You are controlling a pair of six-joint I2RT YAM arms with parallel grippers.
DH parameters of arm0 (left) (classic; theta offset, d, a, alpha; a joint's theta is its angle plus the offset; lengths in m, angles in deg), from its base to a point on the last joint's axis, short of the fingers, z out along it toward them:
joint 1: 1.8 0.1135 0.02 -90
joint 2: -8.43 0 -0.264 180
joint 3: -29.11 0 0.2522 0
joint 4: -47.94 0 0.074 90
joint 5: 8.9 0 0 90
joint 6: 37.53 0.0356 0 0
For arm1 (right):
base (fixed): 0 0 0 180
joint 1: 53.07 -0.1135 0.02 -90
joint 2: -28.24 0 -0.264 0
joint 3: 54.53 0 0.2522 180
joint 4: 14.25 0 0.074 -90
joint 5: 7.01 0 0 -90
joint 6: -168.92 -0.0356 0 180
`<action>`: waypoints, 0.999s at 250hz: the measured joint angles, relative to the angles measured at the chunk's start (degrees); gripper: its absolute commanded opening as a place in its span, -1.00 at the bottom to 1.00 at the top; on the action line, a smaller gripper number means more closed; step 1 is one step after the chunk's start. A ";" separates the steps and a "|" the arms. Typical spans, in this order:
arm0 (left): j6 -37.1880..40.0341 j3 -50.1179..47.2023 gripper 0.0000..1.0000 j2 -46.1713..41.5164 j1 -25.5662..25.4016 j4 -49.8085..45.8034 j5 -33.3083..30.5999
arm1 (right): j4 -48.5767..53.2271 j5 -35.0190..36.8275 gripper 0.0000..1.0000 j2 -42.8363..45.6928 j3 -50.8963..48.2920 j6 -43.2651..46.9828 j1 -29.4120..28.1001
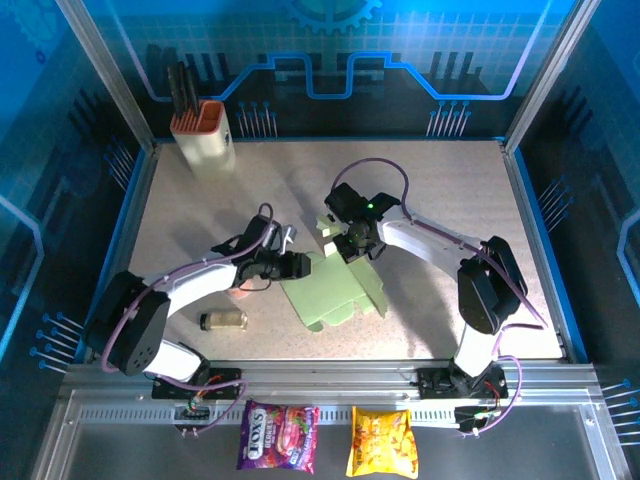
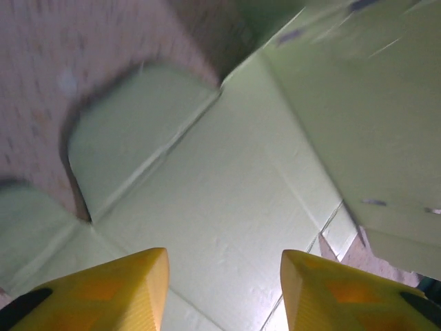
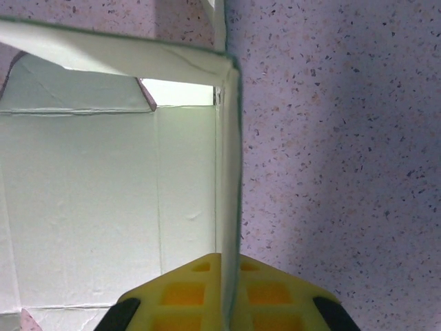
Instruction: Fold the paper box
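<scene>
The paper box (image 1: 330, 295) is a pale mint-green sheet of thin die-cut cardboard lying near the middle of the table (image 1: 200, 220), mostly flat, with its far flaps lifted. In the left wrist view its matte surface (image 2: 227, 207) shows straight creases and a rounded tab; no print can be read on it. In the right wrist view one panel (image 3: 103, 207) stands upright on edge, folded over at the top.

The right gripper (image 1: 352, 243) is closed on that upright panel, whose thin edge runs between its yellow waffle-patterned pads (image 3: 182, 293). The left gripper (image 1: 300, 265) hovers over the sheet's left part with its yellow fingers (image 2: 103, 293) apart and nothing between them.

The table is speckled, stone-like and pale. At its far left stands a cream holder (image 1: 203, 135) with an orange rim and dark handles. A small jar (image 1: 223, 320) lies on its side near the left arm. In front of the bases lie a purple bag (image 1: 278, 437) reading "FOX'S" and a yellow bag (image 1: 381, 442) whose print is too small to read.
</scene>
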 measured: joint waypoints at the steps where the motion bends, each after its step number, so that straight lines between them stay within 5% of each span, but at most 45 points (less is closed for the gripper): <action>1: 0.15 0.11 0.01 -0.07 0.02 0.00 -0.09 | 0.00 0.00 -1.00 0.00 0.00 0.07 0.00; 111: 11.98 4.37 0.09 -0.11 2.08 6.01 -5.20 | 0.42 -1.66 -1.00 10.29 -8.09 16.35 0.74; 151: 17.25 -0.81 0.34 -1.70 2.12 12.22 -4.02 | 0.37 -2.84 -1.00 14.19 -9.77 20.96 1.81; 250: 23.89 -2.56 0.51 -2.49 2.12 19.39 2.75 | 0.66 -7.30 -1.00 15.89 -10.23 25.11 2.67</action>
